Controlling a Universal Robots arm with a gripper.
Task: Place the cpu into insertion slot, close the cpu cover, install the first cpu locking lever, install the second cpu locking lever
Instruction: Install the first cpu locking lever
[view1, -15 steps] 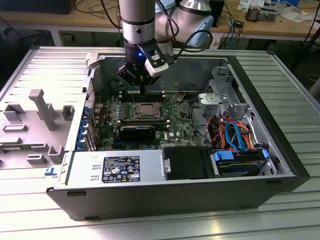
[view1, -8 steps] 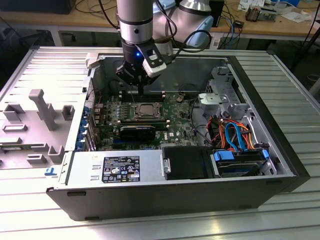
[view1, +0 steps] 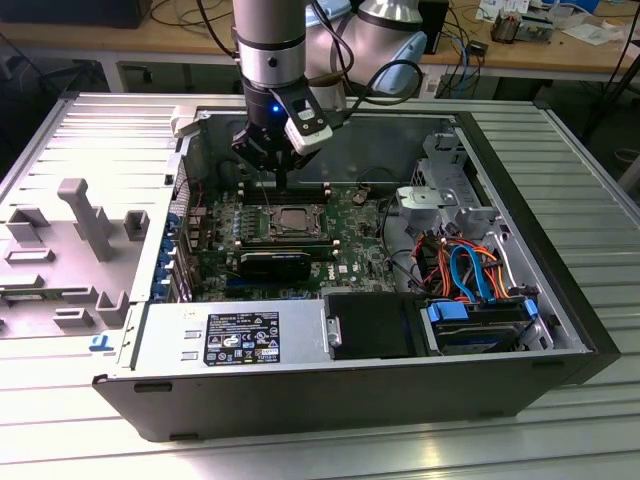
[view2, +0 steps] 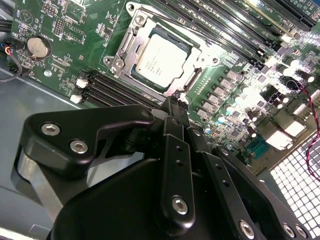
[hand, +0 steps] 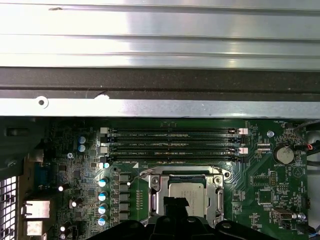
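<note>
End effector (view2: 176, 103) pinched narrow, empty, just over seated cpu (view2: 161, 56); a skewed descent could scrape the cover (view2: 125, 52).

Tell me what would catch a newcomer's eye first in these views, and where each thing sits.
In the exterior view, the black gripper draws the eye first, hanging inside the open computer case low over the green motherboard. In the second wrist view, the silvery cpu stands out next, seated in its socket near the board's middle with the cpu cover lying flat around it, just beyond the gripper's tip.
</note>
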